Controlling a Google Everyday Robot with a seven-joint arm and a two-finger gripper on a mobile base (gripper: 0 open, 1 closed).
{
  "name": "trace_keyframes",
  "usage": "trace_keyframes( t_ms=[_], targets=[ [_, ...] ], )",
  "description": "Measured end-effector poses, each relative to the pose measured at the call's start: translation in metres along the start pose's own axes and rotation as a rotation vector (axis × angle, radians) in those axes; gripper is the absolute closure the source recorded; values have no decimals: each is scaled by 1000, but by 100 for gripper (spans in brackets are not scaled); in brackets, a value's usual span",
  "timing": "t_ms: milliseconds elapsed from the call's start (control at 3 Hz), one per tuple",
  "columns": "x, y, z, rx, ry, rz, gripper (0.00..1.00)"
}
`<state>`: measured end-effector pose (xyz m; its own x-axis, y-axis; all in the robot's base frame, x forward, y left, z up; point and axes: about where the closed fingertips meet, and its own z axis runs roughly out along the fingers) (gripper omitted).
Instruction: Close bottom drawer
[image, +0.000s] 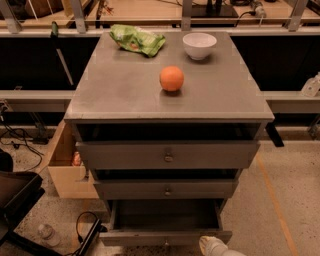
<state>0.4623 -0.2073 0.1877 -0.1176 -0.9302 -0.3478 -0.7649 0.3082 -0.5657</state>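
The grey cabinet (170, 95) has three drawers. The bottom drawer (150, 236) is pulled well out, and its shallow tray looks dark and empty. Its thin front panel runs along the lower edge of the view, with a small knob (166, 243) at its centre. The middle drawer (130, 190) and top drawer (125, 156) stand slightly out. My gripper (214, 246) shows only as a whitish tip at the bottom edge. It is just in front of the right part of the bottom drawer's front panel.
An orange (171, 78), a white bowl (199, 45) and a green chip bag (136, 39) lie on the cabinet top. A cardboard box (62, 165) stands at the cabinet's left. A black chair base (20, 200), a cable and a bottle (48, 234) are on the floor at left.
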Motion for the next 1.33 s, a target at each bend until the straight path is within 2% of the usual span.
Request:
trace_keyframes(
  t_ms=[667,1000,1333],
  targets=[
    [-5,6,1,-9,-10,-4,100],
    [-22,5,10,-21,-49,-22,100],
    [-22,6,9,-21,-49,-22,100]
  ],
)
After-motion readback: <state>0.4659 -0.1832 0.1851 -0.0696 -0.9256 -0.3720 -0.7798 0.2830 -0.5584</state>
